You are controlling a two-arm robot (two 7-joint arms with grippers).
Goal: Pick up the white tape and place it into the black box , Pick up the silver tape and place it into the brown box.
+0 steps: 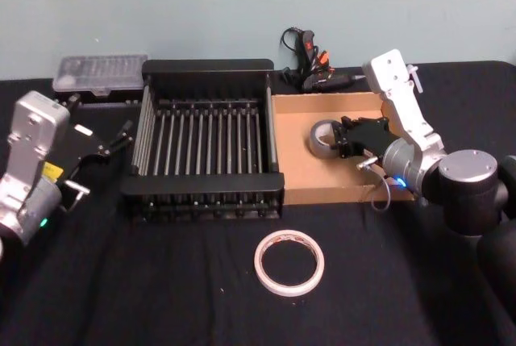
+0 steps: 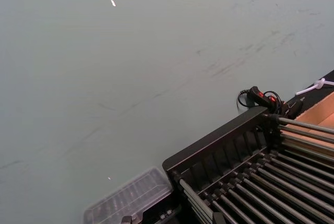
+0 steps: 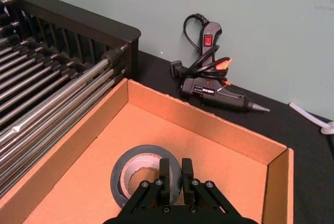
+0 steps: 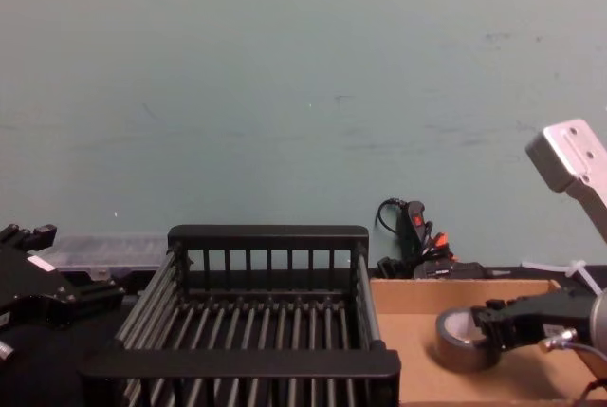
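Observation:
The silver tape point(image 1: 322, 138) is a grey roll with a pale core. It stands tilted on its edge over the floor of the brown box point(image 1: 322, 194). My right gripper point(image 1: 343, 138) reaches in from the right and is shut on it. In the right wrist view its fingers point(image 3: 165, 171) pinch the near wall of the silver tape point(image 3: 136, 169). The white tape point(image 1: 289, 262) lies flat on the black cloth in front of the black box point(image 1: 201, 68). My left gripper point(image 1: 113, 143) hangs open and idle, left of the black box.
A black glue gun point(image 1: 310, 64) with its cord lies behind the brown box against the wall. A clear plastic case point(image 1: 98, 74) sits behind the black box's left corner. A white zip tie point(image 3: 313, 122) lies at the back right.

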